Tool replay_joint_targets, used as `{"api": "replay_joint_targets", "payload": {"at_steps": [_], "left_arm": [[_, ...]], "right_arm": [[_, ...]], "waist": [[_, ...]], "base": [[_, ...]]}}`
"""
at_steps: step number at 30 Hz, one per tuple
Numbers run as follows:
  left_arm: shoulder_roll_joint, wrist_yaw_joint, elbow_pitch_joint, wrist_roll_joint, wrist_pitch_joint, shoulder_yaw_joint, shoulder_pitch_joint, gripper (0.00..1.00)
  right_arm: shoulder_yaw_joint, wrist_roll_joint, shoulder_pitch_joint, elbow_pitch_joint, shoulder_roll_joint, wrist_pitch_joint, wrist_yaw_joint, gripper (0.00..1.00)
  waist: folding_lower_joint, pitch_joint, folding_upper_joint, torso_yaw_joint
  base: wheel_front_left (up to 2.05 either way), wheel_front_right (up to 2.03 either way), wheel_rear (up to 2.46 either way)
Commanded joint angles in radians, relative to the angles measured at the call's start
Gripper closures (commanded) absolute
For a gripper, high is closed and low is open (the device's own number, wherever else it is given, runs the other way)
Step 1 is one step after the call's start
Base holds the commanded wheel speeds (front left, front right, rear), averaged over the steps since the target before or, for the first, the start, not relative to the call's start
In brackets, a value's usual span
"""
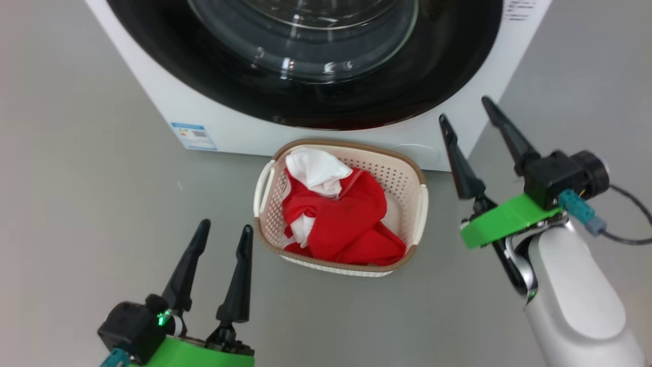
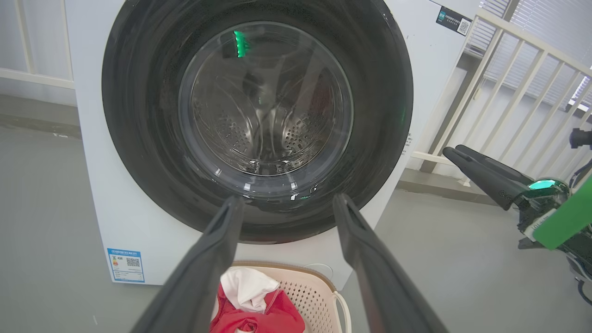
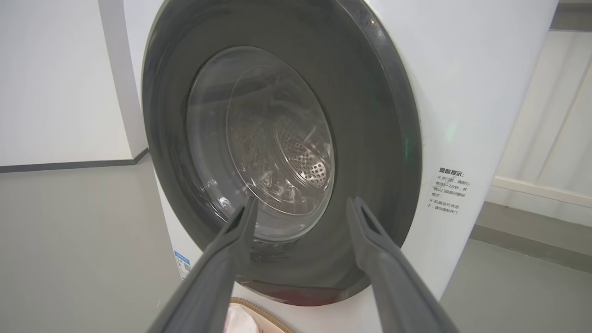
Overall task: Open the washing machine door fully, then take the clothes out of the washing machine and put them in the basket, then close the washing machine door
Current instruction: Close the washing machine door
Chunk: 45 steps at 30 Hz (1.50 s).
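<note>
Your left gripper (image 1: 226, 224) sits at the lower left of the head view with its two dark fingers spread wide and nothing between them. It hangs over the bare grey floor (image 1: 76, 204), just to the left of the basket (image 1: 395, 176) and not touching it.

Your right gripper (image 1: 464, 108) is on the other side, to the right of the basket and nearer the machine. Its fingers are also spread wide and hold nothing. Its tips point at the lower right corner of the washing machine (image 2: 92, 194); from these views you cannot tell whether they touch the casing.

The clothes (image 1: 346, 219) lie in the basket: a crumpled red garment fills most of it, and a bunch of white fabric sits at the end nearest the machine. The basket stands on the floor right in front of the washing machine, below the bottom of the door.

The washing machine door (image 1: 305, 56) lies flat against the white front, so it looks closed. Through its clear glass you can see the perforated steel drum (image 2: 263, 129), and no red fabric is visible in it.

A small blue label (image 1: 193, 135) is stuck low on the front of the machine, to the left of the basket. In the left wrist view a pale railing (image 2: 508, 92) stands behind the machine on its right.
</note>
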Motion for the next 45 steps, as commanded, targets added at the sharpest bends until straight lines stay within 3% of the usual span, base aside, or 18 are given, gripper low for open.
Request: {"api": "replay_joint_targets", "payload": {"at_steps": [1,9,19,45], "left_arm": [[0.006,0.02,-0.029,-0.011,-0.008,0.051,0.014,0.0],[0.006,0.032,-0.036,0.005,-0.008,0.083,0.029,0.0],[0.006,0.046,-0.074,0.067,-0.008,0.133,0.063,0.0],[0.005,0.029,-0.102,0.121,-0.008,0.227,0.208,0.0]], "right_arm": [[0.049,0.038,0.061,-0.076,0.013,0.001,-0.004,0.0],[0.058,0.056,0.162,-0.158,0.013,0.001,-0.004,0.0],[-0.037,0.033,0.264,-0.248,0.013,0.001,-0.004,0.0],[-0.141,-0.008,0.578,-0.457,0.013,0.001,-0.004,0.0]], "waist": [[0.0,-0.039,0.0,-0.061],[0.0,-0.077,0.0,-0.131],[0.0,-0.128,0.0,-0.194],[0.0,-0.273,0.0,-0.233]], "base": [[0.0,0.0,0.0],[0.0,0.0,0.0],[0.0,0.0,0.0],[0.0,0.0,0.0]]}}
